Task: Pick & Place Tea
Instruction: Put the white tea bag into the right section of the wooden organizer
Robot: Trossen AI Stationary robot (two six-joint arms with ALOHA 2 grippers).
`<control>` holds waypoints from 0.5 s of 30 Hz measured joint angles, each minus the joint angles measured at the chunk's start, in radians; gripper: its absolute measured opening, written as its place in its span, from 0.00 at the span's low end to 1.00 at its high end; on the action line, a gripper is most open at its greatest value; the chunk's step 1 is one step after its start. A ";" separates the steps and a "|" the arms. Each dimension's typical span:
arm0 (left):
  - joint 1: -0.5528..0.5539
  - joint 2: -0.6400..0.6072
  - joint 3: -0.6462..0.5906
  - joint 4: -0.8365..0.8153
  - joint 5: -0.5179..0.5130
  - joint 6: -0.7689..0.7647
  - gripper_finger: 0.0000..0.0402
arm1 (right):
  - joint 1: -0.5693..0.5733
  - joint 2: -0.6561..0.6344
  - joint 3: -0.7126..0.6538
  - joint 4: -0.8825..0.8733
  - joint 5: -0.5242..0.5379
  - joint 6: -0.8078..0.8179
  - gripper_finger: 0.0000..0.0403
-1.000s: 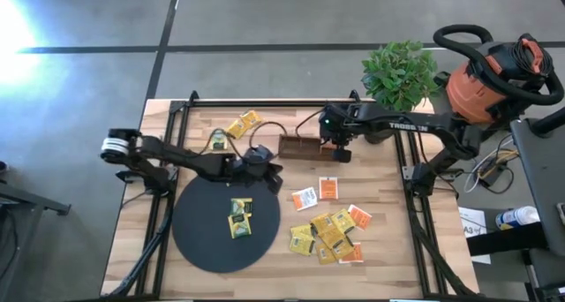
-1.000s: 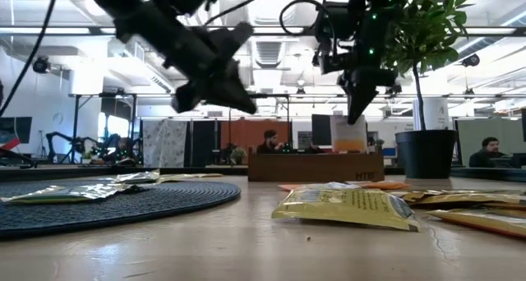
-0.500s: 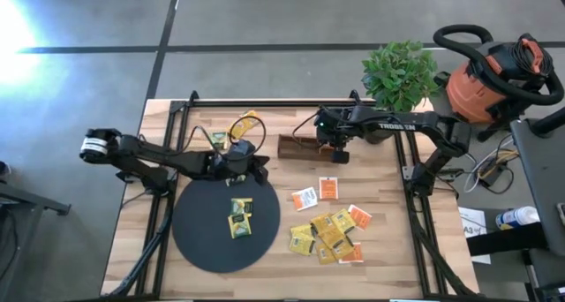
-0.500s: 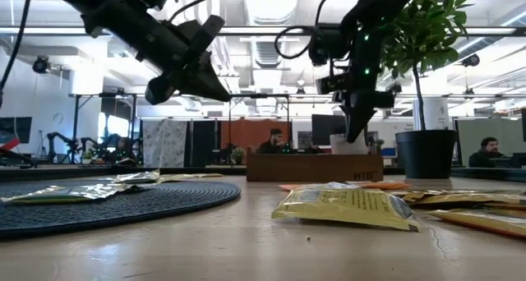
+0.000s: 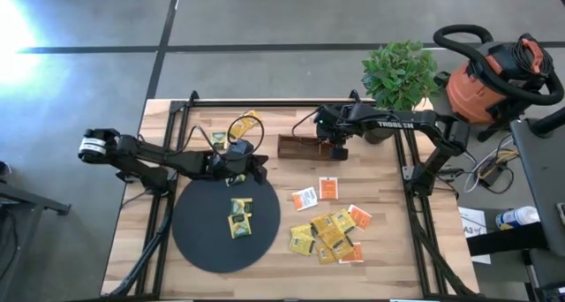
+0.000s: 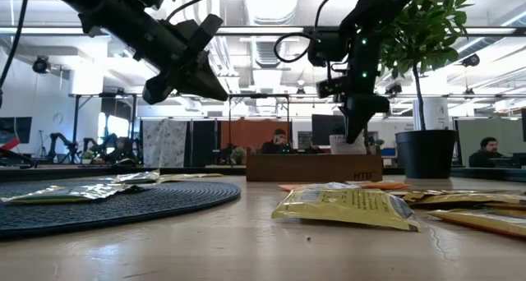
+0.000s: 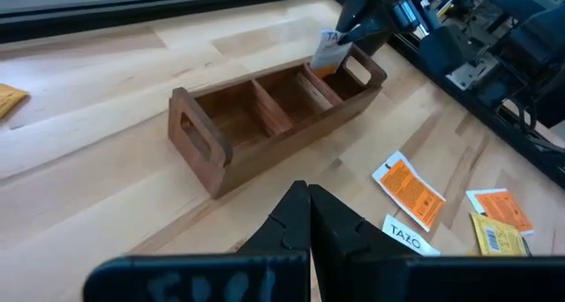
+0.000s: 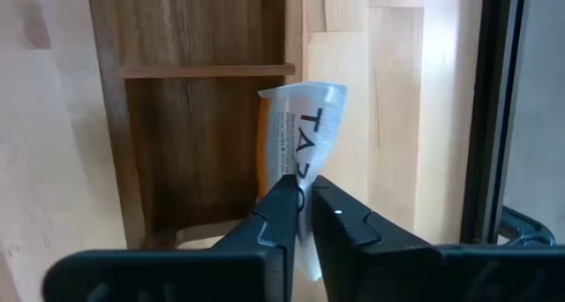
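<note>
Table [image 5: 380,249] carries a black disc [image 5: 199,240] near its left front corner and a wooden tray [image 5: 300,147] toward the far edge. Right gripper [image 8: 305,205] pinches an orange-white sachet [image 8: 300,134] above the tray's end compartment; left gripper [image 7: 307,215] hangs closed, holding nothing, by the disc's far rim.

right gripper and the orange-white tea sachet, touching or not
Touching. In the right wrist view the right gripper has its fingers closed on the lower edge of the orange-and-white sachet, holding it upright over the wooden tray.
</note>
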 joint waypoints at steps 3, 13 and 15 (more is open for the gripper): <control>0.000 0.000 0.000 0.000 0.000 0.000 0.00 | -0.001 0.000 -0.002 0.004 0.002 -0.007 0.14; 0.000 0.000 0.000 -0.001 -0.001 -0.007 0.00 | -0.003 -0.003 0.005 0.042 0.092 -0.012 0.27; 0.000 0.000 0.000 -0.001 -0.001 -0.007 0.00 | -0.002 -0.007 0.012 0.039 0.093 -0.010 0.29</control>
